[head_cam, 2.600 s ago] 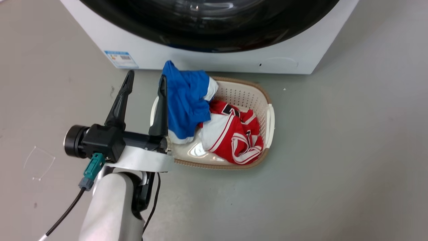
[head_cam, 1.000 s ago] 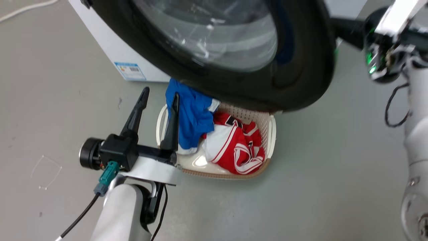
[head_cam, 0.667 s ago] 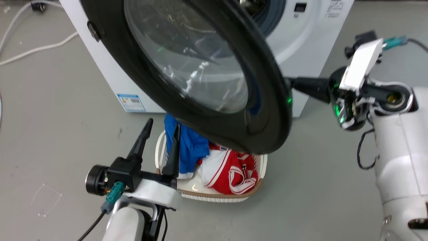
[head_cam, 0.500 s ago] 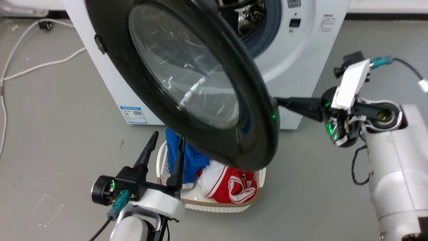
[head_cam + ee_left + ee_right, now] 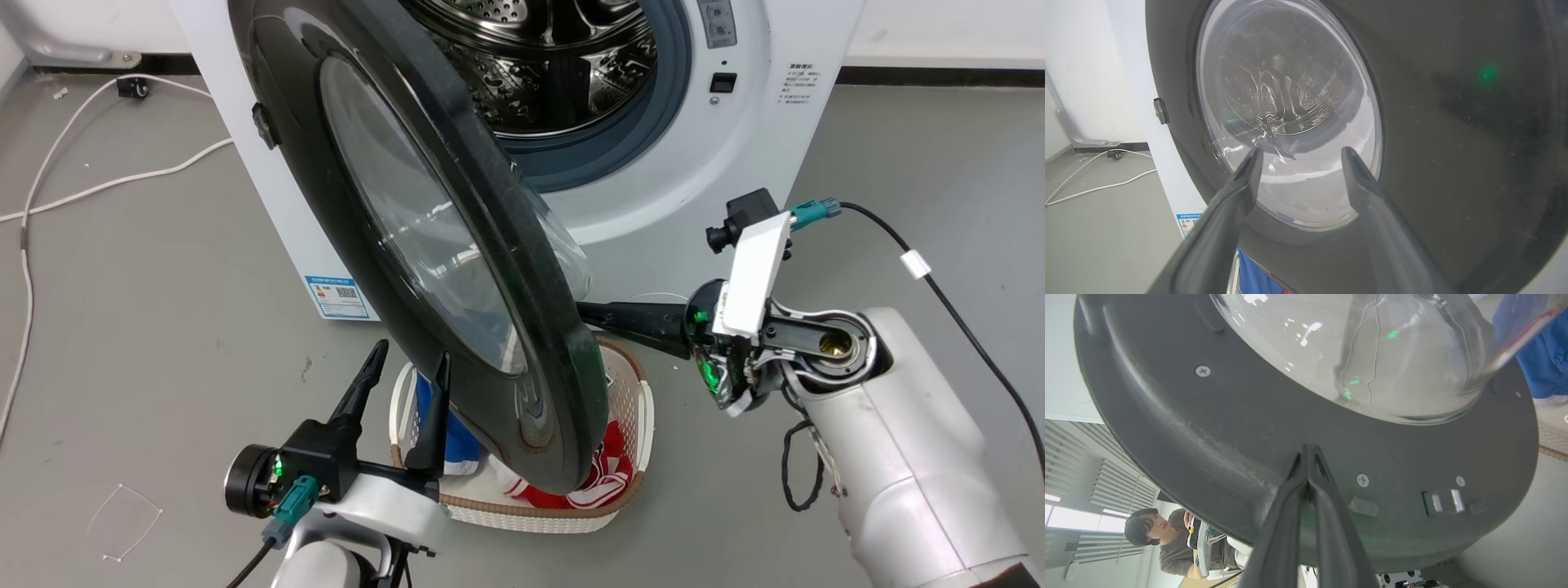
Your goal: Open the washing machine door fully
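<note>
A white front-loading washing machine (image 5: 735,163) stands on a grey floor, its steel drum exposed. Its door (image 5: 424,245), a wide glossy black disc with a clear bulging glass centre, stands roughly half open. It is hinged at the machine's left side and seen nearly edge-on from the head camera, its lower edge hanging above a pale plastic laundry basket (image 5: 645,400) of red and blue clothes (image 5: 608,482). The right gripper (image 5: 584,310) has its two dark fingers pressed together, holding nothing, with the tips against the door's black inner ring just below the glass bowl. The left gripper (image 5: 412,355) hovers low in front of the door's outer face, its fingers spread wide apart and empty. The door looks rigid and fairly heavy and should swing freely on its hinge. Its shiny plastic is probably slippery, so closed fingertips could skid across it. The best place to push seems to be the black ring near the free edge, far from the hinge, rather than the glass, which is curved and more fragile.
</note>
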Robot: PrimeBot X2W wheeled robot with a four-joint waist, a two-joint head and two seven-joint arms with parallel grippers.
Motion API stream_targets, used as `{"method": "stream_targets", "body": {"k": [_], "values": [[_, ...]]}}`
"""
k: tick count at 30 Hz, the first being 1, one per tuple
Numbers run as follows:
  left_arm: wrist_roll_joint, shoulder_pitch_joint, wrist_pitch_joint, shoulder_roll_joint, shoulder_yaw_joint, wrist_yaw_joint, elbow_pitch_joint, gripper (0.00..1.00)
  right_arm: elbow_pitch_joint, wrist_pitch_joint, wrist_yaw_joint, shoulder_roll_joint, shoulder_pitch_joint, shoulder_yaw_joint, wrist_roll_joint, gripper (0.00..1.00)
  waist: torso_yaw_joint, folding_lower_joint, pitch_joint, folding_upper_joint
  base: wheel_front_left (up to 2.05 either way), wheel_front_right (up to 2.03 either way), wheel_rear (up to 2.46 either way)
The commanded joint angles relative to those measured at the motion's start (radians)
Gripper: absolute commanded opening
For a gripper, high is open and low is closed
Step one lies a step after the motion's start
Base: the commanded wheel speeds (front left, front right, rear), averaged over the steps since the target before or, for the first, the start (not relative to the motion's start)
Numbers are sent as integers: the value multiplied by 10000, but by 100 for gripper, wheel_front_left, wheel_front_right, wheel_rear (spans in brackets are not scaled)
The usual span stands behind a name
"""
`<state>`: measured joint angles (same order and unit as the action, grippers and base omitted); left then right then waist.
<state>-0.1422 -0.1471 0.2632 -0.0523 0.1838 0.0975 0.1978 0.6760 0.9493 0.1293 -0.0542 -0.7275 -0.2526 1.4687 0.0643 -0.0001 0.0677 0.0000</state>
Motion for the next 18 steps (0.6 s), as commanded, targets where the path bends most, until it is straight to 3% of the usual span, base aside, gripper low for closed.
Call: {"method": "stream_targets", "body": {"k": [1, 7, 18], "values": [[1, -9, 25, -3, -61, 38, -13, 100, -192, -276, 25, 68, 223, -193, 175, 0, -5, 1, 51, 0, 0, 0, 0], [-93, -110, 23, 1, -174, 37, -12, 100, -1201, -2579, 25, 36, 637, -42, -80, 0, -85, 1, 124, 0, 0, 0, 0], [-245, 35, 25, -34, -561, 18, 146, 100, -3908, -7239, 25, -495, 2722, 1642, -1235, 0, -448, 1, 3, 0, 0, 0, 0]]}}
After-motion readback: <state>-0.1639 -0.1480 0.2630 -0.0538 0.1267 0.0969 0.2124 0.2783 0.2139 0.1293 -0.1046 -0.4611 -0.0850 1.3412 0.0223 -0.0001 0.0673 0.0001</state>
